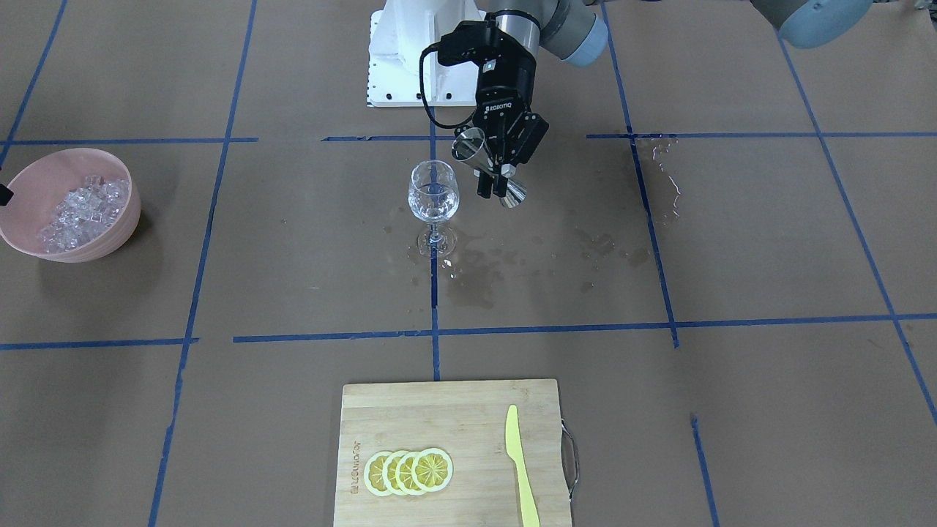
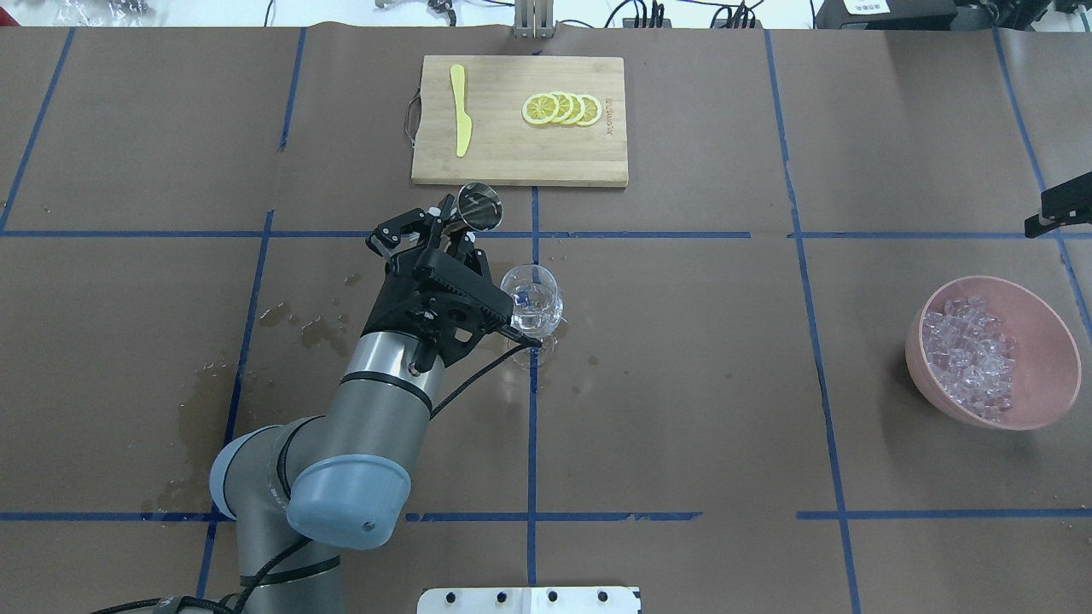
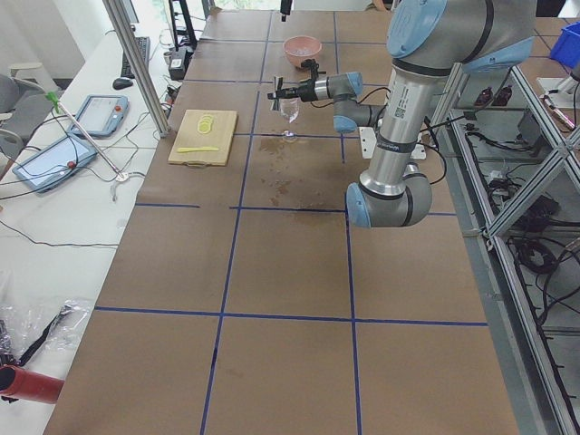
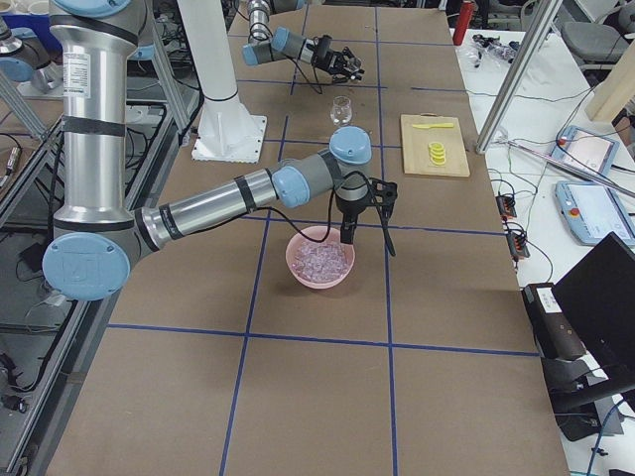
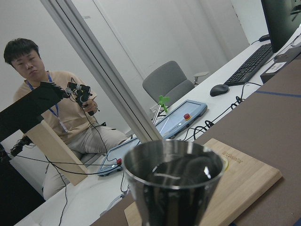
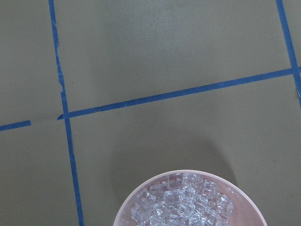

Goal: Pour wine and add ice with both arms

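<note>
My left gripper (image 1: 495,189) is shut on a steel double-ended jigger (image 1: 470,144), held tilted just beside and above the clear stemmed glass (image 1: 433,192). A little clear wine (image 1: 433,210) lies in the glass's bowl. In the overhead view the jigger (image 2: 478,207) sits beyond the gripper (image 2: 450,228), next to the glass (image 2: 531,309). The left wrist view shows the jigger's cup (image 5: 174,181) close up. The ice (image 2: 972,354) is heaped in a pink bowl (image 2: 1054,362). My right gripper (image 4: 347,206) hangs over that bowl (image 4: 319,283); it is open.
A bamboo cutting board (image 2: 520,149) with lemon slices (image 2: 563,109) and a yellow knife (image 2: 461,119) lies beyond the glass. Wet patches (image 1: 483,271) spread around the glass. The white pedestal (image 1: 410,51) stands at the robot's side. A black part (image 2: 1058,211) juts in above the bowl.
</note>
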### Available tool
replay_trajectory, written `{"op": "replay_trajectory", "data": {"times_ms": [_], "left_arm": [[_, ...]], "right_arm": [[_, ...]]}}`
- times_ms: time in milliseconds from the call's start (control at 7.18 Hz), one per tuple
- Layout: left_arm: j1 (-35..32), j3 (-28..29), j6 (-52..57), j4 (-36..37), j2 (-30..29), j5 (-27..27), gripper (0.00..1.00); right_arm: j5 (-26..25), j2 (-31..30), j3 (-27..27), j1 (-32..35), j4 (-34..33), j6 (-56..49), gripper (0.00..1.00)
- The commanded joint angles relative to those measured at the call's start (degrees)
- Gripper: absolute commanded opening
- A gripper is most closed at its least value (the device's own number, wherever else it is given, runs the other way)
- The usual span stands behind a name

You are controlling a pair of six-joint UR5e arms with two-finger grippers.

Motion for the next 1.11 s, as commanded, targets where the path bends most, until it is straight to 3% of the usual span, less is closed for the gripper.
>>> {"op": "replay_trajectory", "data": {"times_ms": [0, 975], "left_arm": [[0.72, 0.84, 2.75, 0.00, -0.32, 0.19, 0.00], [2.75, 1.37, 13.89, 0.26, -0.23, 3.09, 0.00]], "right_arm": [[-0.01, -0.02, 0.14, 0.00, -0.07, 0.00, 1.00], [-0.10, 0.07, -0.12, 0.00, -0.08, 0.00, 1.00]]}}
